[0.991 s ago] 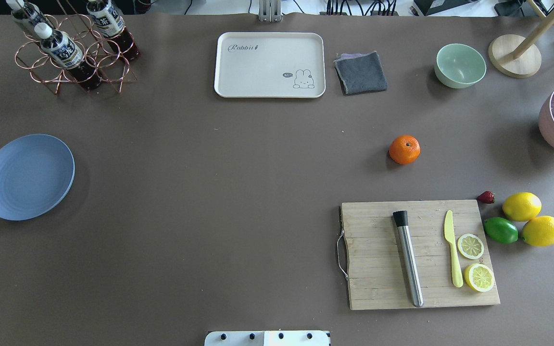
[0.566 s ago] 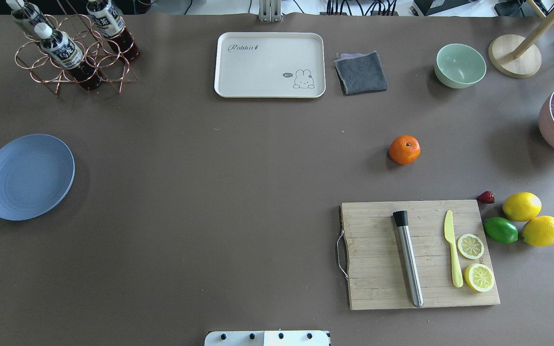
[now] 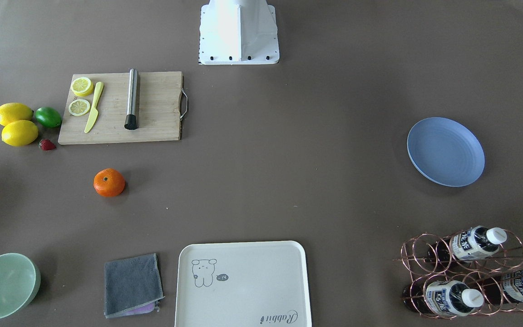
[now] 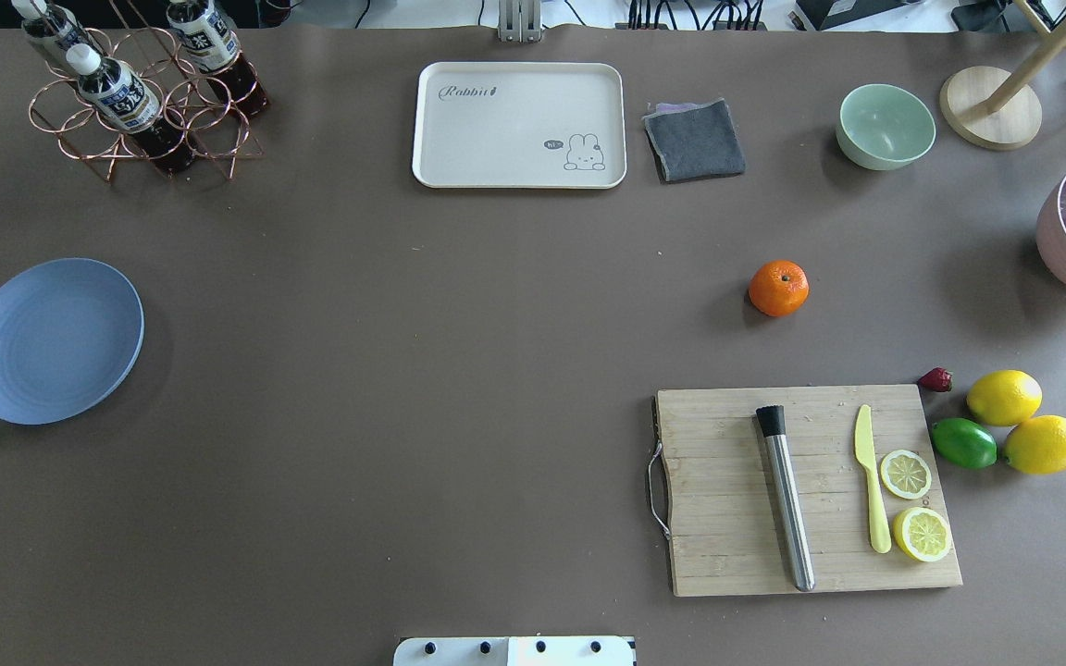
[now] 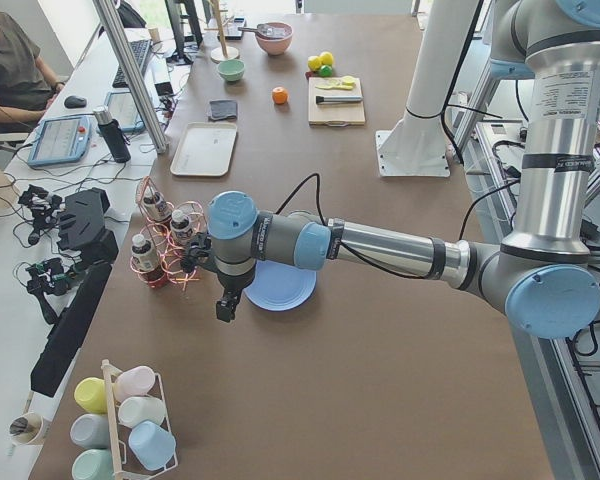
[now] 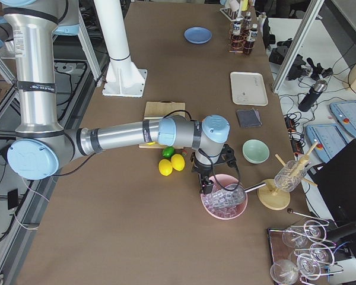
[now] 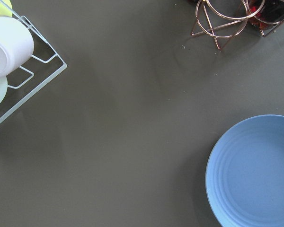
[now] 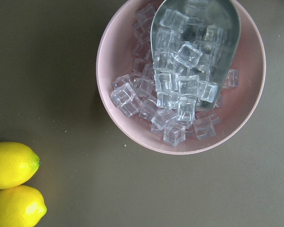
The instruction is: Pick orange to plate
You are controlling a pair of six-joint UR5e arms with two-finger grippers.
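Shows the orange (image 4: 778,288) sitting alone on the brown table, stem dimple up, near the far edge of the wooden cutting board (image 4: 718,504) and not touching it. Places the blue plate (image 4: 52,340) well apart from that board, far off toward the robot's left end of the table. Catches the left gripper (image 5: 225,308) hanging well up just beside the plate, at the opposite end of the table from the board. Seen only from the side camera there, so cannot tell whether parted or closed, but holding nothing. Catches the right gripper (image 6: 206,186) poised over a pink bowl (image 8: 248,104) of ice cubes with a metal scoop in it. Sets that bowl out past the board's right side, beyond the lemons (image 4: 1003,397) and the lime (image 4: 963,443) clustered next to the board. Again cannot tell from the side view how far open, but nothing is gripped. Leaves both grippers well away from the orange.
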